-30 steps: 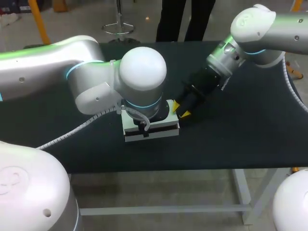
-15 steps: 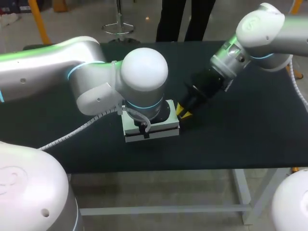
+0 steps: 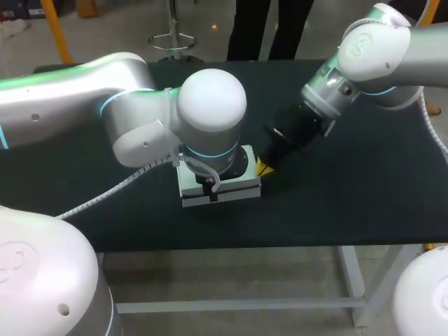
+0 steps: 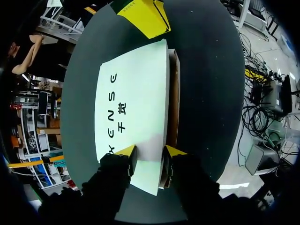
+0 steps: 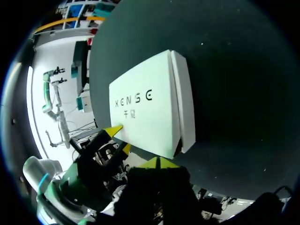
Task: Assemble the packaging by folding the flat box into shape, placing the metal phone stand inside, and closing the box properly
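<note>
The white box point(image 3: 222, 187) lies closed and flat on the black table, mostly hidden under my left arm in the head view. In the left wrist view its printed lid point(image 4: 133, 105) runs ahead of my left gripper point(image 4: 149, 154), with a brown side flap point(image 4: 174, 89) along one edge. That gripper is open, one fingertip on the lid and the other at the flap's edge. My right gripper point(image 3: 264, 166) is shut, empty, its tips together just off the box's right end point(image 5: 159, 163). The box point(image 5: 145, 105) shows a side flap point(image 5: 186, 105) slightly ajar. No phone stand is visible.
The black table point(image 3: 350, 203) stretches wide to the right of the box and in front of it. My left arm's big elbow joint point(image 3: 210, 105) hangs over the box and blocks the view from above.
My right gripper has shut its fingers and shifted slightly toward the box's right end. The left arm and the box have barely moved, but the gap along the box's front side has narrowed.
</note>
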`<state>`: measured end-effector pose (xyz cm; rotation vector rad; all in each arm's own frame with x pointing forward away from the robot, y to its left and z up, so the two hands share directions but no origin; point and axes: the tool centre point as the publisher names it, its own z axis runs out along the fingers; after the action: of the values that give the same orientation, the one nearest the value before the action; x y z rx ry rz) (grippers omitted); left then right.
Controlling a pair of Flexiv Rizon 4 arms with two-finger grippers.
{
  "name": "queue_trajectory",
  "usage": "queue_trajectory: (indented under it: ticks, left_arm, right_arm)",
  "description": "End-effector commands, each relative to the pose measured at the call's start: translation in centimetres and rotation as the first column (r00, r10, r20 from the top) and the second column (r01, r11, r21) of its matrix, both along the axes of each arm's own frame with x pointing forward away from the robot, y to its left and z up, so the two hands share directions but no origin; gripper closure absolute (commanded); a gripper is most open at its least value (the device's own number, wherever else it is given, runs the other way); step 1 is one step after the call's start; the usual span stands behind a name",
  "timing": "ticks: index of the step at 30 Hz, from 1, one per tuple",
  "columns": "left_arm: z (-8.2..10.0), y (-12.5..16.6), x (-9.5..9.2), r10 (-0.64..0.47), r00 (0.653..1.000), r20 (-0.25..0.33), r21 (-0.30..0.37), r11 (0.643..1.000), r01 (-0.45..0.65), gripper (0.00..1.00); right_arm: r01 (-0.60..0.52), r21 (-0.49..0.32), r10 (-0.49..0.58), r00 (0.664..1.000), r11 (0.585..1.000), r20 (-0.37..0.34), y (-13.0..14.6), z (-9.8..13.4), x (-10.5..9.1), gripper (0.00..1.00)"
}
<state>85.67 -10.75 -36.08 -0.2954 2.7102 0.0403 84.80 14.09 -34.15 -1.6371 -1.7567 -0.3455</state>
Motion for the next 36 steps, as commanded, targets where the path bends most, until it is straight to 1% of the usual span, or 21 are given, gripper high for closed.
queue_trajectory:
  ticks: [1, 17, 27, 36]
  left_arm:
    - [-0.1, -0.1, 0.0, 0.002, 1.0, 0.002, 0.005, 1.0, -0.002, 0.59]
    - [-0.2, -0.1, -0.1, -0.001, 1.0, -0.005, 0.009, 1.0, 0.001, 0.59]
    - [-0.2, 0.0, -0.2, -0.001, 1.0, -0.009, 0.01, 1.0, 0.001, 0.59]
    - [-0.2, 0.0, -0.2, -0.001, 1.0, -0.012, 0.011, 1.0, 0.001, 0.59]
  right_arm:
    - [0.004, -0.008, -0.003, 1.0, 1.0, 0.012, 0.1, 0.0, -0.5, 1.0]
    - [-0.018, -0.039, 0.019, 1.0, 0.999, 0.009, 0.7, -1.3, -0.3, 1.0]
    - [-0.006, -0.031, 0.006, 1.0, 0.999, 0.017, 0.7, -0.9, 0.3, 1.0]
    - [-0.006, -0.043, 0.006, 1.0, 0.999, -0.017, 1.0, -2.2, 1.5, 1.0]
